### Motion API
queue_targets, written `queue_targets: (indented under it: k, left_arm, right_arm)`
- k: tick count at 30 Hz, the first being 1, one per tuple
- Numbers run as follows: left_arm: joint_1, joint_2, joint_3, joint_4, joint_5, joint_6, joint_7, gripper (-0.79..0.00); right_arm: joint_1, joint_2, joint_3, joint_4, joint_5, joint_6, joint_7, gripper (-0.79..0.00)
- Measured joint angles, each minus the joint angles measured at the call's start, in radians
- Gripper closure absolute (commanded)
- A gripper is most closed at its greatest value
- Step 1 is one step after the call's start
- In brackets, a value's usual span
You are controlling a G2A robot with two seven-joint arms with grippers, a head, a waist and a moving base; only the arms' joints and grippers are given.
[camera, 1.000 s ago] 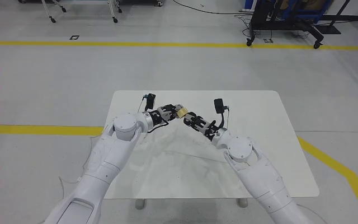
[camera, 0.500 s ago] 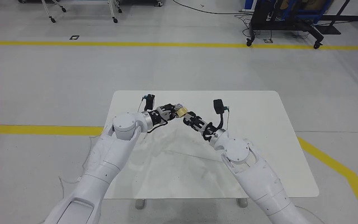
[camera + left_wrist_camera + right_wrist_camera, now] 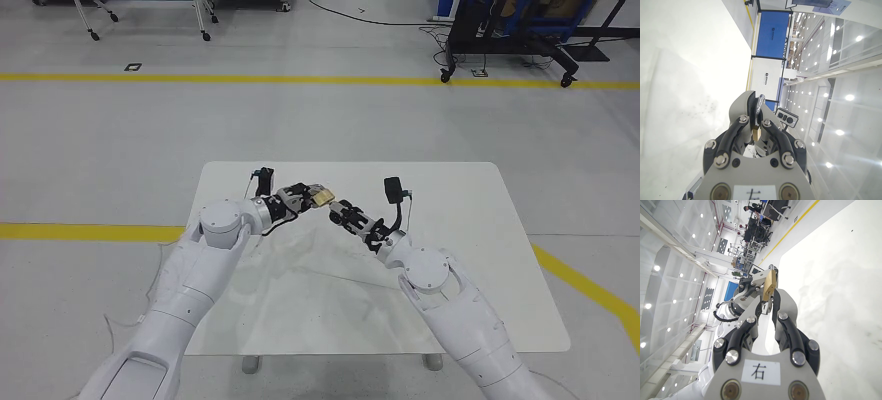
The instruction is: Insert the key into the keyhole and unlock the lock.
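Over the far half of the white rounded-corner counter [image 3: 480, 220], raised off its surface: a small brass padlock with a steel shackle [image 3: 769, 283], clamped flat between the closed fingers of the left gripper [image 3: 757, 103]. Shackle tip poking past the fingertips, brass body largely buried between them in the left wrist view. Facing it, just beside: the right gripper [image 3: 767, 300], fingers parted wider than the flat silver key [image 3: 769, 306] between them. Key blade sunk in the keyhole at the padlock's end, round head alone exposed. Contact between pads and key head: hard to make out. Shackle latched or sprung: impossible to say, joint hidden behind the left gripper's fingers. From above, reads as no more than a brass speck between the two grippers, finer detail too small to tell. Behind, blue-and-white partition panels [image 3: 770, 43] and yellow floor lines [image 3: 300, 78], cut off at the edges.
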Motion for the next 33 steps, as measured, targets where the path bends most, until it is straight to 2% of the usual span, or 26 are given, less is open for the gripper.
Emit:
queue_targets:
  k: [2,3,14,15,16,17,32,33]
  left_arm:
    - [0.001,0.000,-0.003,0.000,-0.003,-0.003,0.005,0.000]
    - [0.002,0.001,-0.006,0.001,-0.005,-0.004,0.006,0.000]
    - [0.009,0.002,0.002,-0.015,0.017,-0.020,-0.002,0.000]
    - [0.009,0.002,0.002,-0.015,0.017,-0.021,-0.002,0.000]
    - [0.009,0.002,0.002,-0.016,0.017,-0.022,-0.002,0.000]
    - [0.010,0.002,0.002,-0.016,0.017,-0.023,-0.002,0.000]
    - [0.051,0.005,-0.026,-0.070,0.018,-0.071,0.086,0.000]
    - [0.057,0.005,-0.027,-0.080,0.017,-0.087,0.089,0.000]
  right_arm:
    - [0.000,0.000,0.001,0.000,0.000,0.001,0.004,-0.022]
    - [0.000,0.000,0.002,0.000,0.000,0.003,0.007,0.000]
    - [0.010,-0.005,0.003,0.023,0.036,0.003,0.022,0.000]
    - [0.012,-0.006,0.003,0.027,0.045,0.000,0.023,-0.074]
    - [0.012,-0.007,0.003,0.030,0.053,-0.004,0.026,-0.317]
    - [0.014,-0.007,0.004,0.033,0.062,-0.008,0.031,-0.785]
    - [0.013,-0.008,0.010,0.036,0.082,-0.016,0.045,-0.785]
    - [0.006,-0.009,0.016,0.027,0.110,-0.031,0.051,-0.736]
